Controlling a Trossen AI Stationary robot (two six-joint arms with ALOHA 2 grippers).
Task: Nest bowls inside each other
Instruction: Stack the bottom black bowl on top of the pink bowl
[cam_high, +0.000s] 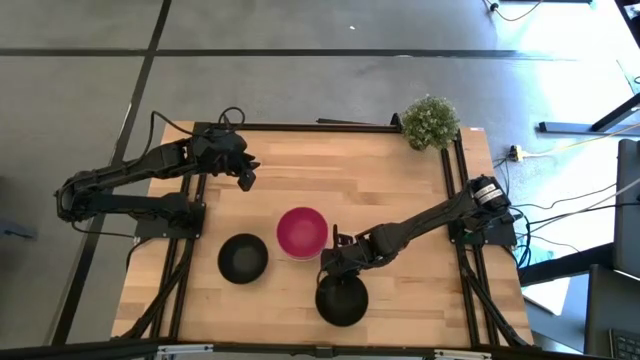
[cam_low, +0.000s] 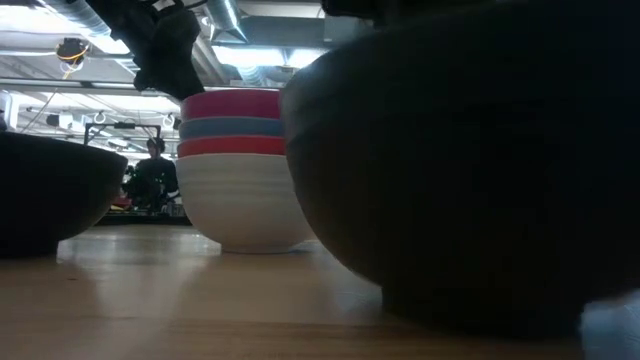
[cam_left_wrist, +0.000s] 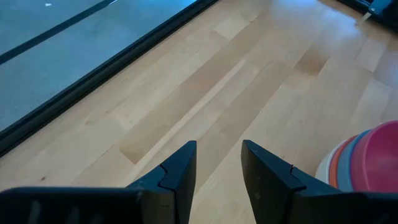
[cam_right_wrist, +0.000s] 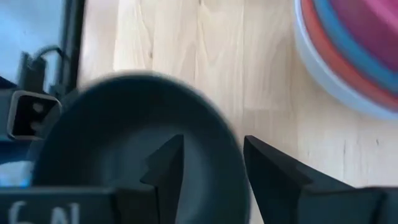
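A stack of bowls (cam_high: 302, 232), white at the bottom, then red, blue and magenta-pink on top (cam_low: 240, 170), stands mid-table. One black bowl (cam_high: 243, 257) rests to its left. A second black bowl (cam_high: 341, 302) sits by the near edge and fills the low view (cam_low: 470, 150). My right gripper (cam_high: 330, 272) is over that bowl's far-left rim. It is open, with one finger inside and one outside (cam_right_wrist: 214, 155). My left gripper (cam_high: 245, 178) hovers open over bare wood at the far left (cam_left_wrist: 219, 168). My right gripper comes down slanting from the table's right, its fingers on either side of the near black bowl's rim (cam_right_wrist: 231, 146). Whether either finger touches the rim I cannot tell. The bowl looks to be sitting on the table.
A small green potted plant (cam_high: 430, 122) stands at the far right corner. Black frame rails (cam_high: 455, 200) run along the table's sides. Bare wood lies between the stack and the far edge. A person (cam_low: 155, 175) shows in the room beyond.
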